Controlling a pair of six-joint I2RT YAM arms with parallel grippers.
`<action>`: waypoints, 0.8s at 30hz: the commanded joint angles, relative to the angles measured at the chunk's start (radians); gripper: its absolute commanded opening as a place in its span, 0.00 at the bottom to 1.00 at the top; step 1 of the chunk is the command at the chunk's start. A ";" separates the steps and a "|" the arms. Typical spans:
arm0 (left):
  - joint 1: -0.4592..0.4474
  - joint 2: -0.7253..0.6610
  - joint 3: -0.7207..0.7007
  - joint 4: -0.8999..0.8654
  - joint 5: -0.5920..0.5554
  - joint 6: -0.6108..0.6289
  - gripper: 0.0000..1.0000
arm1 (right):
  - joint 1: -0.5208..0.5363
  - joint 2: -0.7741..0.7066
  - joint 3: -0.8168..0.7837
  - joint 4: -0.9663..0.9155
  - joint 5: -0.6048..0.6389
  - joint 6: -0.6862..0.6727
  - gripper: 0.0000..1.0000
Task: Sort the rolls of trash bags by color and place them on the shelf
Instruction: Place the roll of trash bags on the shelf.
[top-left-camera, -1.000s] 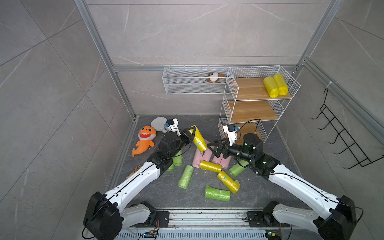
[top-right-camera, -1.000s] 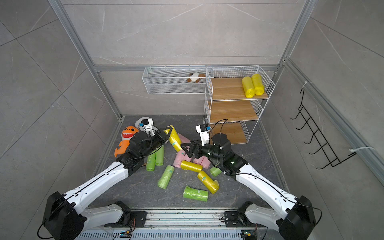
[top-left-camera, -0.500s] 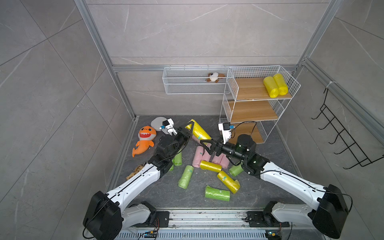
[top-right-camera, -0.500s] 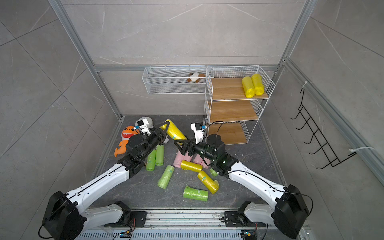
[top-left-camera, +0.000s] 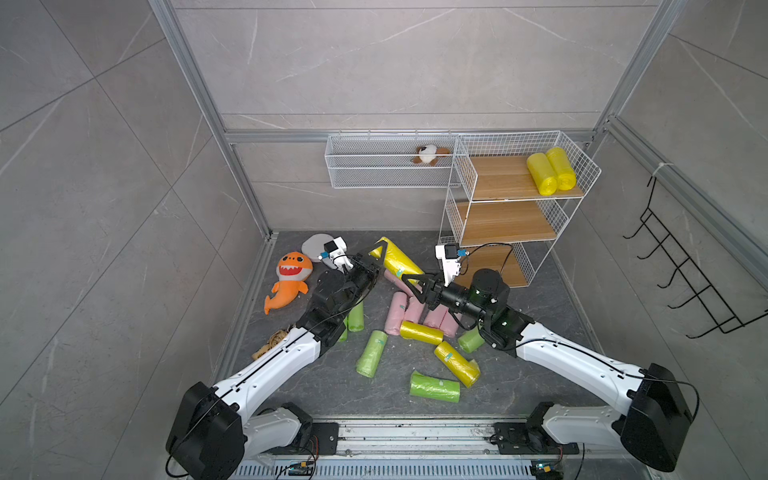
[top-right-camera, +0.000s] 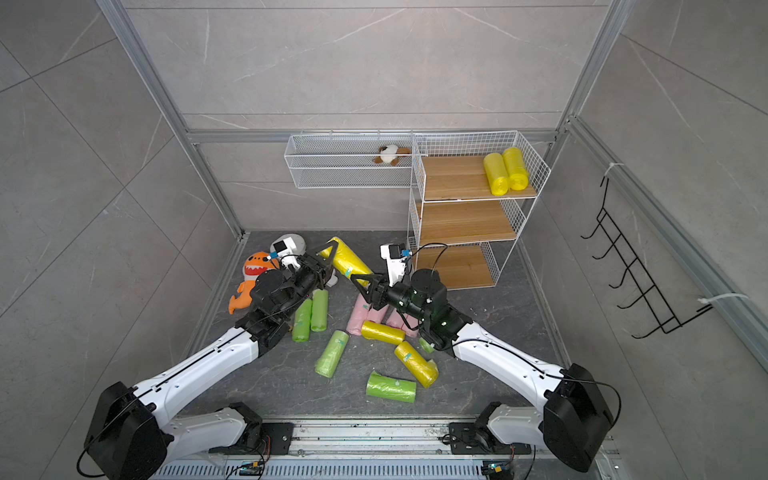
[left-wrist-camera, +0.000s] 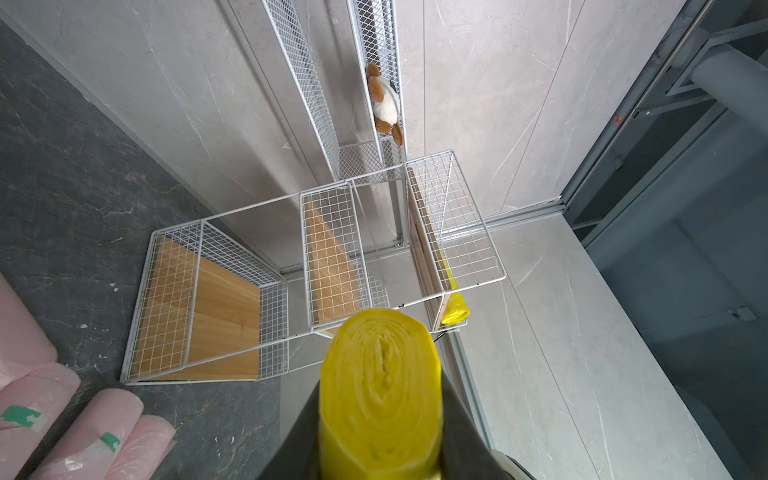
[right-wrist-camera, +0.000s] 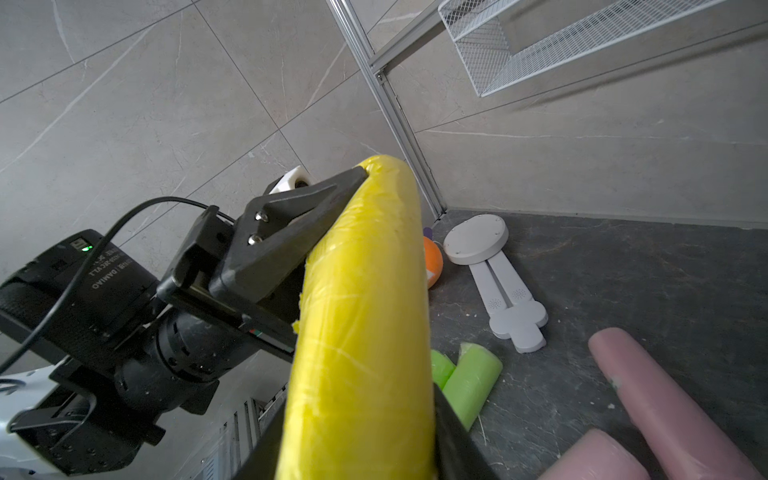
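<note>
Both arms are on one piece here: the left gripper (top-left-camera: 379, 250) is clamped on the far end of the yellow roll (top-left-camera: 397, 261), which hangs above the floor (top-left-camera: 561, 299) in front of the shelf (top-left-camera: 498, 222). The right gripper (top-left-camera: 409, 277) squeezes its near end, jaws touching both sides. Two yellow rolls (top-left-camera: 550, 171) lie side by side on the top tier, and the loose rolls (top-left-camera: 422, 332), pink, green and yellow, lie scattered below

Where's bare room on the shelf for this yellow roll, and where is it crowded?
For the held yellow roll: the top tier is bare beside the two yellow rolls at its right end; middle tier and bottom tier show bare. Crowded: the floor pile of loose rolls.
</note>
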 joint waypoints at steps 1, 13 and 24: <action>-0.001 -0.011 0.006 0.089 0.015 0.003 0.33 | 0.003 -0.033 0.028 -0.012 0.034 -0.030 0.35; 0.013 -0.052 0.145 -0.324 -0.115 0.509 0.83 | -0.068 -0.169 0.278 -0.528 0.145 -0.263 0.32; 0.013 0.010 0.334 -0.596 0.005 0.861 0.83 | -0.242 -0.130 0.708 -0.913 0.253 -0.425 0.32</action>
